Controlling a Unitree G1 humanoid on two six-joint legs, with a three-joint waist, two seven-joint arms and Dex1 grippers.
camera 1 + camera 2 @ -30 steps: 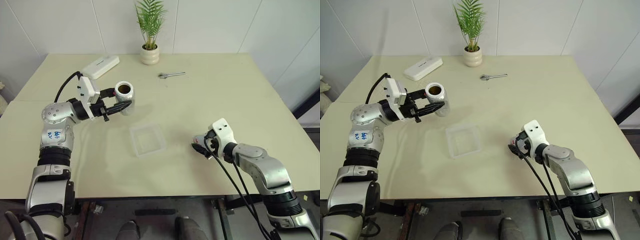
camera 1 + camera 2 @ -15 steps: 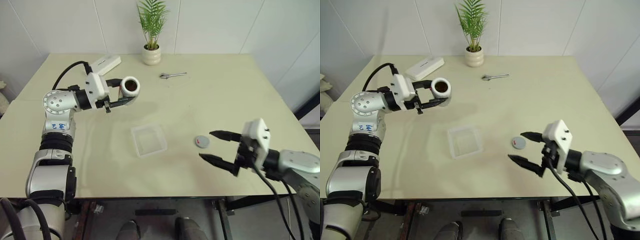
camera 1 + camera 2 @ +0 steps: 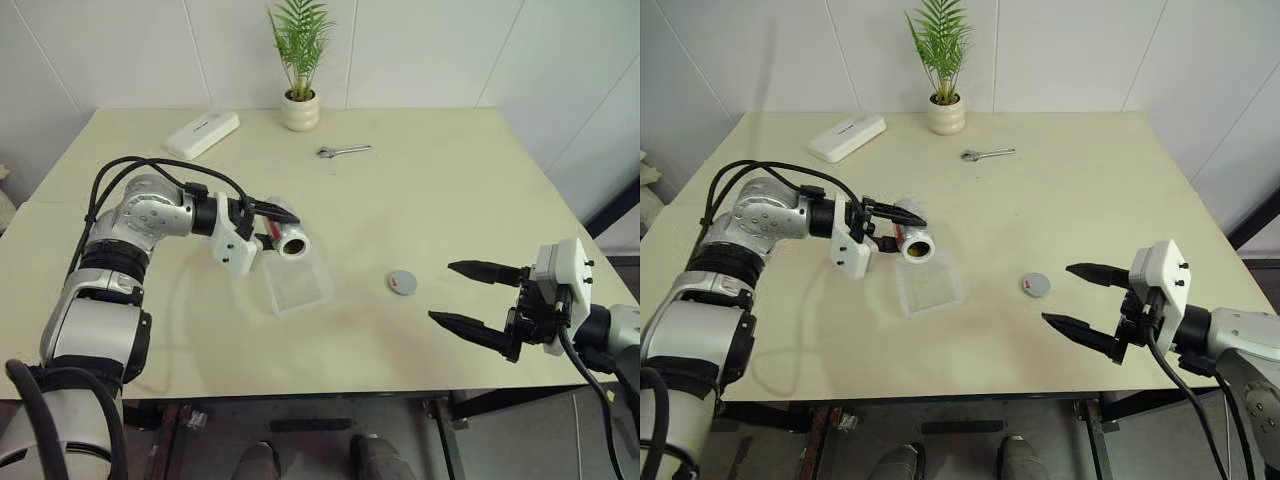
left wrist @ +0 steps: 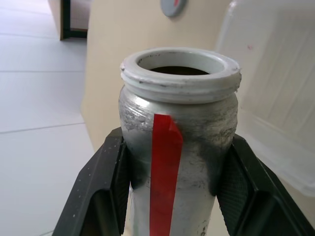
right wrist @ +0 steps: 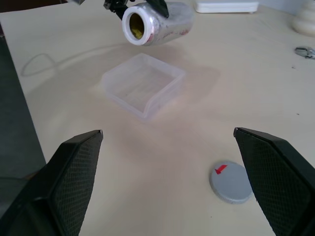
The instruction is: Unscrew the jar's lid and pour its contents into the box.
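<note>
My left gripper [image 3: 276,231] is shut on the jar [image 3: 285,238], a silvery jar with a red strip [image 4: 165,162]. It holds the jar on its side above the table. The open white mouth [image 5: 137,24] points over the far edge of the box [image 3: 297,281], a clear shallow tray on the table. Something brownish-yellow shows inside the mouth, but I cannot make out the contents as a piece. The lid [image 3: 403,282], grey with a red mark, lies flat on the table to the right of the box. My right gripper [image 3: 441,292] hangs open and empty further right, off the lid.
At the back of the table are a white plant pot [image 3: 300,110], a flat white oblong device [image 3: 202,133] and a small wrench [image 3: 343,151]. The table's front edge [image 3: 330,385] runs just under the right gripper.
The left gripper rolled the jar from mouth-up onto its side and carried it right and down to the box. The right gripper left the lid on the table and drew back, open.
</note>
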